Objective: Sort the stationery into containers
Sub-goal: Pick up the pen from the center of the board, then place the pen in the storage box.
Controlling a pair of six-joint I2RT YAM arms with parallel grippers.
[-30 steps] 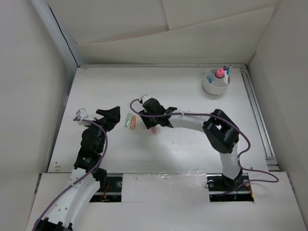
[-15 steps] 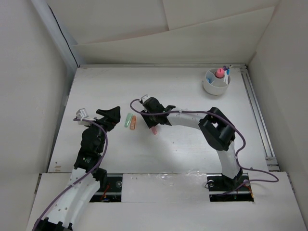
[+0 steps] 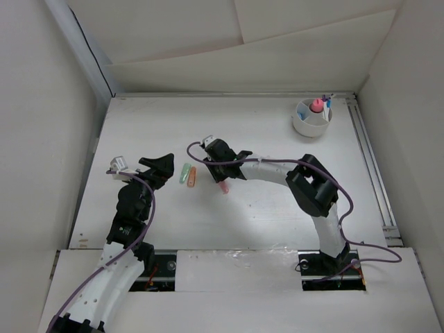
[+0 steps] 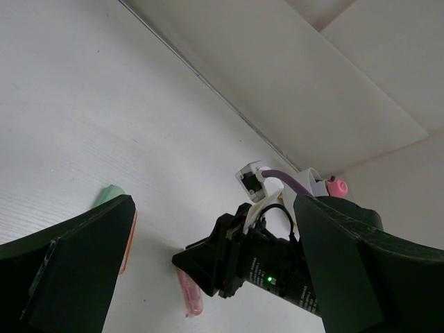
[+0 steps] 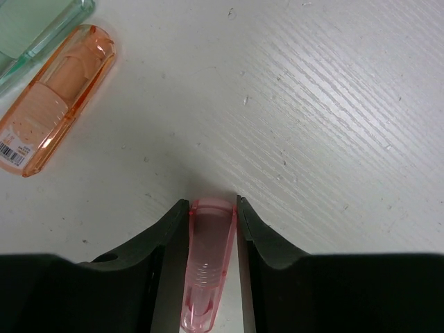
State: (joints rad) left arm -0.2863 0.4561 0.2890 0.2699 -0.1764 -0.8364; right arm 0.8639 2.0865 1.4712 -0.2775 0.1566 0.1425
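Note:
In the right wrist view a pink highlighter (image 5: 210, 263) lies flat on the table, and the two fingers of my right gripper (image 5: 211, 202) press against its sides, shut on it. From above, the same gripper (image 3: 216, 182) is low over the pink highlighter (image 3: 223, 187) at mid table. An orange highlighter (image 5: 55, 97) and a green one (image 5: 35, 28) lie side by side just left of it. My left gripper (image 3: 161, 166) hovers open to their left, holding nothing. The round white container (image 3: 302, 128) stands at the far right with a pink capped bottle (image 3: 317, 105) and pens inside.
White walls enclose the table on the left, back and right. A metal rail (image 3: 371, 166) runs along the right edge. The right arm's purple cable (image 3: 277, 166) arcs over the table's middle.
The right gripper's fingers have closed in onto the pink highlighter while the arm shifted slightly. The left arm and the other highlighters have not moved.

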